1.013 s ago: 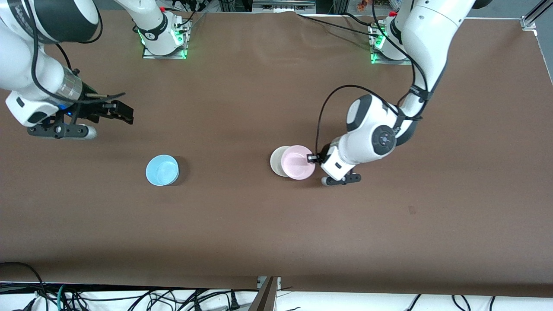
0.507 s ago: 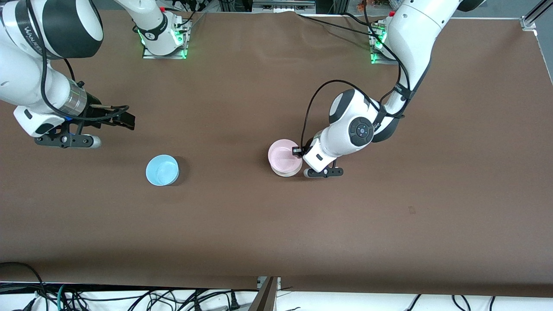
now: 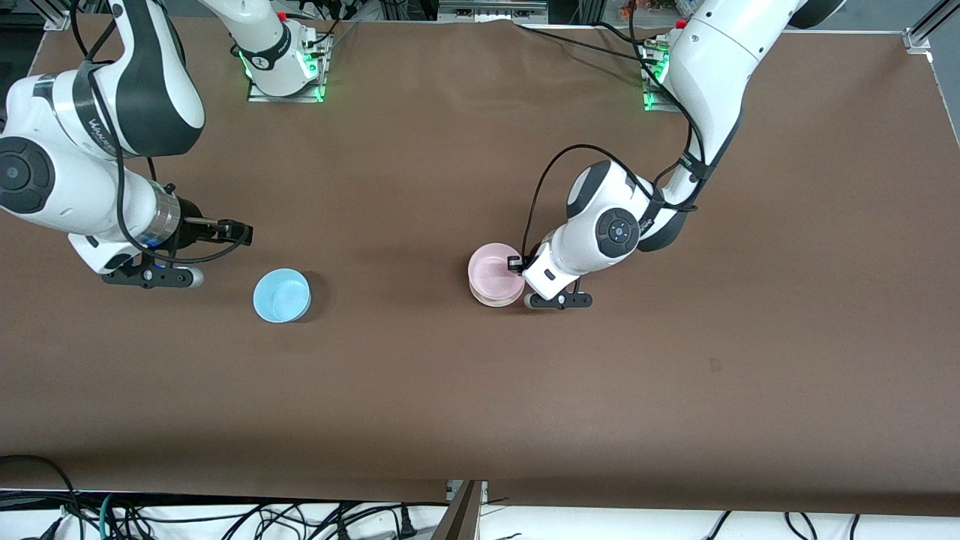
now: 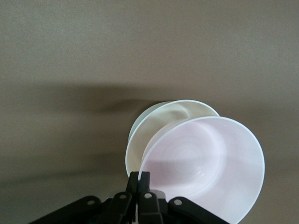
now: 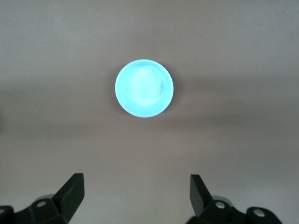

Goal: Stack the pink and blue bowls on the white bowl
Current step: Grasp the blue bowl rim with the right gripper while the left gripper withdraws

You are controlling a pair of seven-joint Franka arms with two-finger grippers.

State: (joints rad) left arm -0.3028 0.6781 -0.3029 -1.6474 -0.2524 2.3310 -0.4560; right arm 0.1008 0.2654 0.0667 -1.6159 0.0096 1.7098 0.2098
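The pale pink bowl [image 3: 493, 271] is over the white bowl [image 3: 491, 301] at mid-table and covers nearly all of it. I cannot tell whether it rests in it. My left gripper [image 3: 516, 264] is shut on the pink bowl's rim. In the left wrist view the gripper [image 4: 139, 179] pinches the pink bowl [image 4: 205, 163], with the white bowl [image 4: 147, 128] showing past it. The sky-blue bowl [image 3: 281, 295] stands alone toward the right arm's end. My right gripper [image 3: 241, 233] is open and empty, over the table beside the blue bowl. The right wrist view shows the blue bowl [image 5: 144, 87] ahead of the gripper [image 5: 135, 184].
The brown table cover [image 3: 480, 390] is bare apart from the three bowls. The arm bases [image 3: 283, 71] stand along its farthest edge. Cables hang off the edge nearest the camera.
My left gripper has carried the pink bowl sideways from beside the white bowl to over it. My right arm has swung closer to the blue bowl.
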